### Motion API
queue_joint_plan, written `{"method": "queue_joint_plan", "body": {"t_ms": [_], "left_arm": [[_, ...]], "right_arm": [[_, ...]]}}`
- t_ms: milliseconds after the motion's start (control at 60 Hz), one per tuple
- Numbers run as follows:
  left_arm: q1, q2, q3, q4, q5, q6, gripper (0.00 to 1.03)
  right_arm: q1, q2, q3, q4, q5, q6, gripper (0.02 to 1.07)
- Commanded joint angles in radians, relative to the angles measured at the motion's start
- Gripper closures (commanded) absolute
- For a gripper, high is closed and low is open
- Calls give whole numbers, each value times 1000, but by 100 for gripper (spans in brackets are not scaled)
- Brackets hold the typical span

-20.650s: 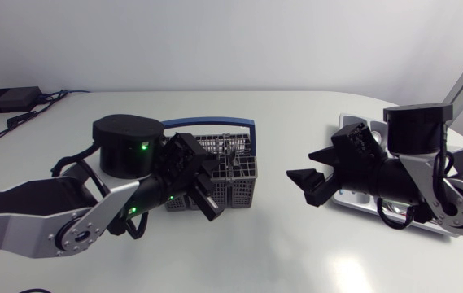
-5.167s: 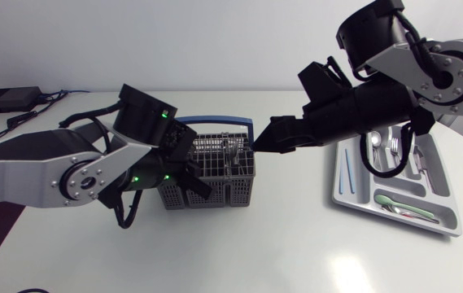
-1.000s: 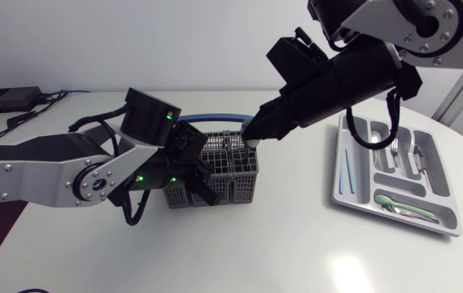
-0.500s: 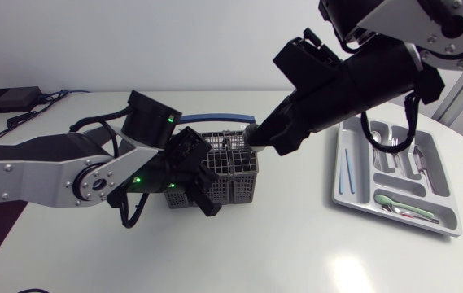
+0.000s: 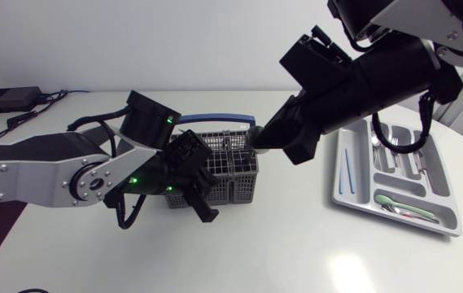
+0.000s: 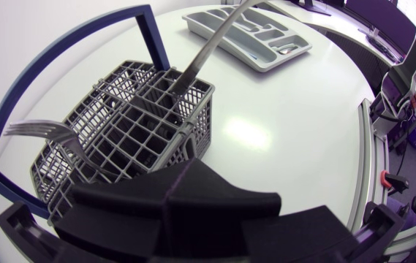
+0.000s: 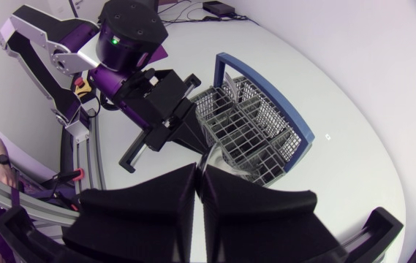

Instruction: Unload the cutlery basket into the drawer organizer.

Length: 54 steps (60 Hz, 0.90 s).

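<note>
The right gripper (image 5: 255, 139) had nipped tight onto a silver utensil (image 6: 208, 47) leaning out of the basket (image 5: 235, 192), the left gripper (image 5: 198, 195) clamped shut on its wall, with the organizer (image 5: 338, 195) well apart.

Silver-grey links (image 5: 19, 167), black joints (image 5: 147, 122), matte black pincers (image 5: 202, 205) (image 5: 257, 139).

A glossy white table (image 5: 239, 252) with a curved far edge is set against a plain pale wall (image 5: 174, 41). A soft patch of light (image 5: 347, 270) is reflected in its near surface. At its far left corner a flat black box (image 5: 7, 99) is laid, with cables (image 5: 28, 116) trailed from it.
</note>
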Motion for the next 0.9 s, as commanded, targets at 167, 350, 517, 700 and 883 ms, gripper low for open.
{"method": "queue_joint_plan", "body": {"t_ms": [167, 350, 517, 700, 883], "left_arm": [[12, -3, 2, -19, 16, 32, 89], [14, -3, 2, -22, 18, 40, 89], [14, -9, 7, -31, 24, 49, 89], [14, -95, 10, -36, 67, 45, 87], [-2, -170, 4, 26, 76, 8, 81]], "right_arm": [[10, -37, -21, -37, -15, -81, 101], [12, -49, -21, -71, -37, -148, 101], [12, -63, -12, -100, -46, -184, 101], [-30, -80, 51, -143, -92, -132, 101], [-154, -69, 52, -134, -219, 28, 101]]}}
